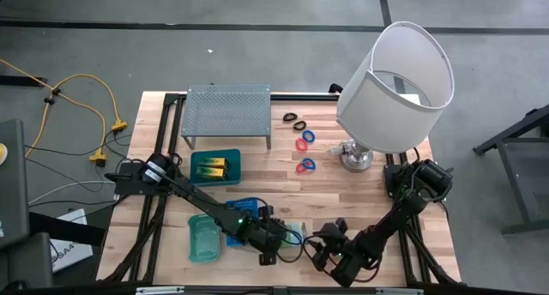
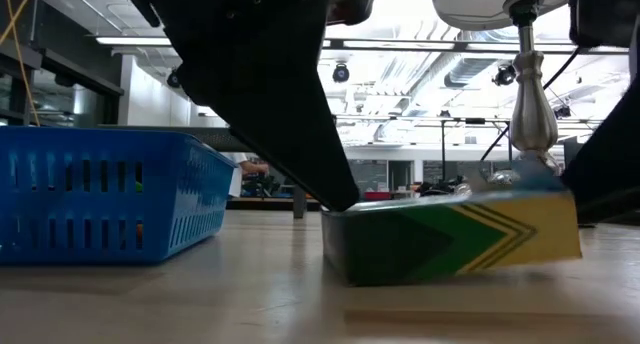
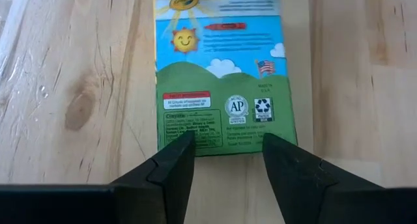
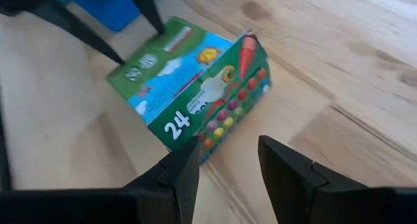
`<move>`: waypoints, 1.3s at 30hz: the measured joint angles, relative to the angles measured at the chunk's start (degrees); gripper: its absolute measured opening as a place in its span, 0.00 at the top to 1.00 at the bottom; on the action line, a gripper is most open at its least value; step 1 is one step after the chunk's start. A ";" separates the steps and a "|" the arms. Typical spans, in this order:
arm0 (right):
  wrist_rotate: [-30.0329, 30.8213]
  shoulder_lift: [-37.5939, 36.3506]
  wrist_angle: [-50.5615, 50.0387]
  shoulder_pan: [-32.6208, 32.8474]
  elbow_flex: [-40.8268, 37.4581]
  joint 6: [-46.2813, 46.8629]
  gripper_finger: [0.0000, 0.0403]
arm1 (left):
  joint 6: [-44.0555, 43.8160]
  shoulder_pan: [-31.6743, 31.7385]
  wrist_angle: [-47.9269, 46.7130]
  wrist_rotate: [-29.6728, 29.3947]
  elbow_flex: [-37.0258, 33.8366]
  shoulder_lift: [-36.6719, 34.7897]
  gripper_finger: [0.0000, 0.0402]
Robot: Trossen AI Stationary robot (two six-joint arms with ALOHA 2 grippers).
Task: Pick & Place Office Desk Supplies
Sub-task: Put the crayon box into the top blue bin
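Your left arm (image 1: 184, 192) reaches from its base at the table's left edge diagonally toward the near middle, and its left gripper (image 3: 228, 160) sits low over a crayon box (image 3: 221, 74), fingers (image 3: 172, 168) parted with a clear gap and tips at the box's near end; from these views you cannot tell whether they touch it. Your right arm (image 1: 399, 213) bends in from the right edge toward the same spot, and the right gripper (image 4: 228, 165) hovers just beside the box, its fingers (image 4: 290, 168) apart and closed on nothing. The wooden table (image 1: 257, 171) carries a white-shaded lamp (image 1: 395, 85) at far right and a grey perforated rack (image 1: 227, 111) on the far side, left of centre. A teal tray (image 1: 214, 168) with yellow-green packets (image 1: 214, 167) sits left of centre, a clear green bin (image 1: 204, 239) at near left, and a blue basket (image 2: 100, 199) fills the left of the low view. The box is green, yellow and blue, with a sun, clouds and the number 24 printed on it; it lies on the near middle of the table, one end lifted slightly. Red and blue rings (image 1: 306, 152) and black loops (image 1: 294, 120) lie loose between rack and lamp.
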 joint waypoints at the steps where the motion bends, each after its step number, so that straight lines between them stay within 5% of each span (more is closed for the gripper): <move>1: 0.75 0.00 1.04 0.02 0.00 -1.05 0.64 | -0.02 -0.01 -0.14 0.05 0.00 0.00 0.57; 23: 7.19 -3.84 15.45 -2.02 0.11 -21.81 0.64 | -0.66 -0.81 -0.46 1.63 -0.15 0.46 0.57; 39: -1.17 -5.31 22.05 -7.87 0.09 -33.62 0.64 | -0.37 -1.03 -1.44 0.62 -0.28 0.46 0.57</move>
